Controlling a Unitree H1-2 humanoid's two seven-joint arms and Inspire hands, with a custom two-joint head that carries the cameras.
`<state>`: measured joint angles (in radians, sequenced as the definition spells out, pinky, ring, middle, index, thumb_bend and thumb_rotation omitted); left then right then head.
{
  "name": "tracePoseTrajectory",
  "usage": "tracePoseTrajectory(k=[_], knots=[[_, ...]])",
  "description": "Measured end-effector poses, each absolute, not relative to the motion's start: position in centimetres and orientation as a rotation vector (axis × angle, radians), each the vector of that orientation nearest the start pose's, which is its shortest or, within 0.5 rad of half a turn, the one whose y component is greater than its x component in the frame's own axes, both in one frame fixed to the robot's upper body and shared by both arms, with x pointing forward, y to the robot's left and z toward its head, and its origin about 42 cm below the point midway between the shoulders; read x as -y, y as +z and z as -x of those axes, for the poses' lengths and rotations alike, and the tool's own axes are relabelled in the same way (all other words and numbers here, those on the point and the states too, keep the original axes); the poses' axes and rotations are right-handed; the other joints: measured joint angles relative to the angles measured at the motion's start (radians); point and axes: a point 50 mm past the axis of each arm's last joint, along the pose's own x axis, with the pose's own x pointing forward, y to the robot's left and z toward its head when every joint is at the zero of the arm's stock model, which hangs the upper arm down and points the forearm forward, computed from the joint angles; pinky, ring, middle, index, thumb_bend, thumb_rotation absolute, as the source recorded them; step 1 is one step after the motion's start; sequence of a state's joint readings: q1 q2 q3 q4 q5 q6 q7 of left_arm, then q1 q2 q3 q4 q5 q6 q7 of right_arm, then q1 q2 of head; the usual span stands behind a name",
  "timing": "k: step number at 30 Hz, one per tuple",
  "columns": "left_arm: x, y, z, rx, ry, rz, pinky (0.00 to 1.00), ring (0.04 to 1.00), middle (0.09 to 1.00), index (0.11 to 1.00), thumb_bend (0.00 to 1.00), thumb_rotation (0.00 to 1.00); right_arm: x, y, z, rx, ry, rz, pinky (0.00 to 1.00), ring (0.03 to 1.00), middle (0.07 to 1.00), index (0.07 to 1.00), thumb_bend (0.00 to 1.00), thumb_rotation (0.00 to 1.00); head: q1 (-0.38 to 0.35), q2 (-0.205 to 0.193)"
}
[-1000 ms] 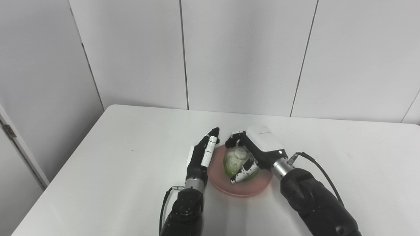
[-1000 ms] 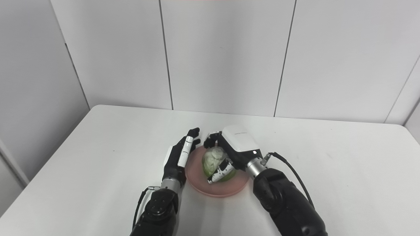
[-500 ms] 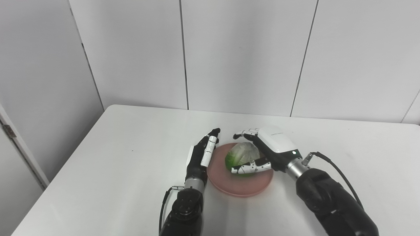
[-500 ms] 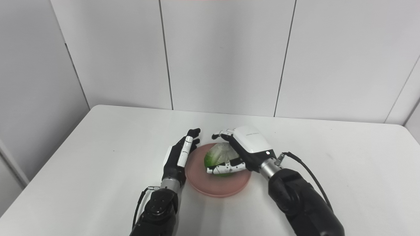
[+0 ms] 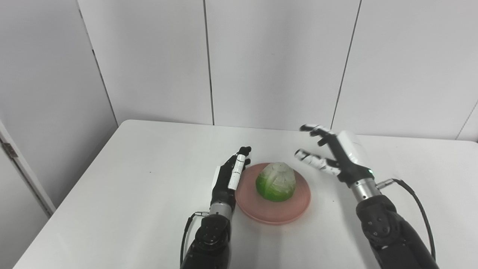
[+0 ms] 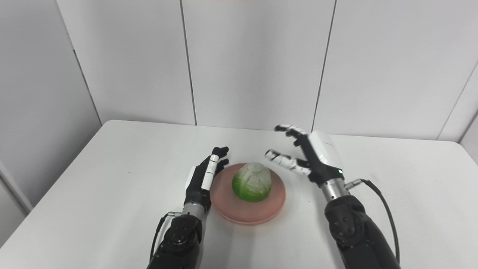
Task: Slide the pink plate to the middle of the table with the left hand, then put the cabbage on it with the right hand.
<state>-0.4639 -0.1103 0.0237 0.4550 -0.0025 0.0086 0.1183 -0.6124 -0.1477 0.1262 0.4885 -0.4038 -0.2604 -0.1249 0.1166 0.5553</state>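
Spreading wide across the lower half of both views is a smooth white table (image 5: 130, 194) with rounded far corners, bare apart from a faint dark speck on its left side. Behind it stands a wall of pale grey panels (image 5: 276, 63) split by thin dark vertical seams, and a strip of door frame with a small metal hinge (image 5: 9, 148) shows at the far left edge.

Near the middle of the table lies a round, shallow pink plate (image 5: 295, 204), and on it sits a rounded green cabbage with a whitish top (image 5: 275, 181), free of both hands.

The black-and-white left hand (image 5: 227, 177) rests on edge just beside the plate's left rim, fingers straight and together, grasping nothing; whether it touches the rim cannot be told. The right hand with its white back shell (image 5: 336, 155) hangs above the table to the right of the plate, fingers spread apart and empty, clear of the cabbage.
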Motion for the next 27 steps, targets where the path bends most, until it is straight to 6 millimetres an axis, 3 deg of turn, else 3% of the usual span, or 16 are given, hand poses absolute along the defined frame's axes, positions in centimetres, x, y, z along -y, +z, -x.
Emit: tracePoseTrajectory(k=[4, 8, 12, 17, 22, 27], knots=[[-13.0, 12.8, -42.0, -0.028, -0.024, 0.085, 0.94, 0.908, 0.905, 0.779, 0.75, 0.96, 18.7, 17.4, -45.8, 0.318, 0.102, 0.399, 0.73, 0.796, 0.825, 0.816, 0.84, 1.0, -0.008, 0.002], [-13.2, 12.9, -41.9, -0.02, -0.016, 0.09, 0.99, 0.981, 0.961, 0.927, 0.74, 0.95, 18.4, 15.8, -45.4, 0.15, 0.042, 0.149, 0.8, 0.85, 0.879, 0.878, 0.83, 1.0, -0.035, -0.006], [-13.7, 12.8, -41.9, -0.015, 0.0, 0.12, 1.0, 1.0, 0.998, 0.992, 0.75, 0.95, 17.4, 15.2, -45.2, 0.0, -0.028, -0.079, 0.82, 0.875, 0.909, 0.902, 0.83, 1.0, -0.061, -0.008], [-14.8, 12.7, -42.0, -0.013, 0.007, 0.133, 1.0, 1.0, 1.0, 0.994, 0.75, 0.97, 15.8, 15.3, -44.9, -0.05, -0.06, -0.19, 0.96, 0.943, 0.958, 0.932, 0.79, 1.0, -0.164, -0.011], [-17.3, 12.6, -41.7, -0.002, 0.022, 0.1, 1.0, 1.0, 1.0, 0.982, 0.74, 0.99, 14.7, 15.4, -44.9, -0.088, -0.087, -0.222, 0.92, 0.914, 0.946, 0.929, 0.77, 1.0, -0.195, 0.0], [-17.9, 12.5, -41.7, -0.002, 0.02, 0.09, 1.0, 1.0, 1.0, 1.0, 0.78, 0.97, 14.3, 15.3, -44.8, -0.095, -0.104, -0.221, 0.93, 0.943, 0.947, 0.926, 0.76, 1.0, -0.184, 0.005]])
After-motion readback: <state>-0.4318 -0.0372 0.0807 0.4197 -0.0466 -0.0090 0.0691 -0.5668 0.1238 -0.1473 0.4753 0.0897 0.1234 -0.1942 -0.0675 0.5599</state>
